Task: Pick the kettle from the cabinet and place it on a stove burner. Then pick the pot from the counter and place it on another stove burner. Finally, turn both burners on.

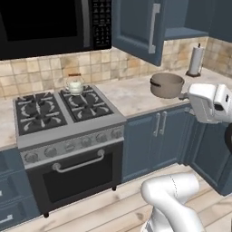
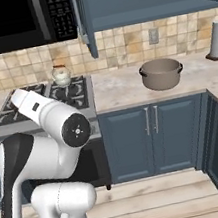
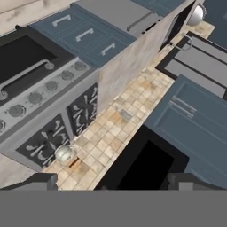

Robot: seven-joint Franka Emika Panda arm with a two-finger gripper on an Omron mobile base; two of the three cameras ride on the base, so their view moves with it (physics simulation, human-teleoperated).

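The black microwave [image 1: 50, 25] hangs over the stove [image 1: 63, 113], its top cut off by the frame. The kettle [image 1: 74, 84], small, cream-white, with a wire arch handle and reddish-brown bar, sits on the back right burner [image 1: 81, 97], near the tiled wall; the other three burners are bare. To its right the marbled bench [image 1: 129, 97] lies open as far as the pot [image 1: 166, 84], a wide taupe-grey vessel with black loop handles, standing near the front edge. Above, the cabinet [image 1: 140, 27] door stands swung open over the bench. A paper towel roll [image 1: 195, 60] stands in the far corner. In the hand view the pincer [image 3: 111, 181] shows two dark tips spread wide apart, nothing between them; the view is rolled, and the kettle there is tiny.
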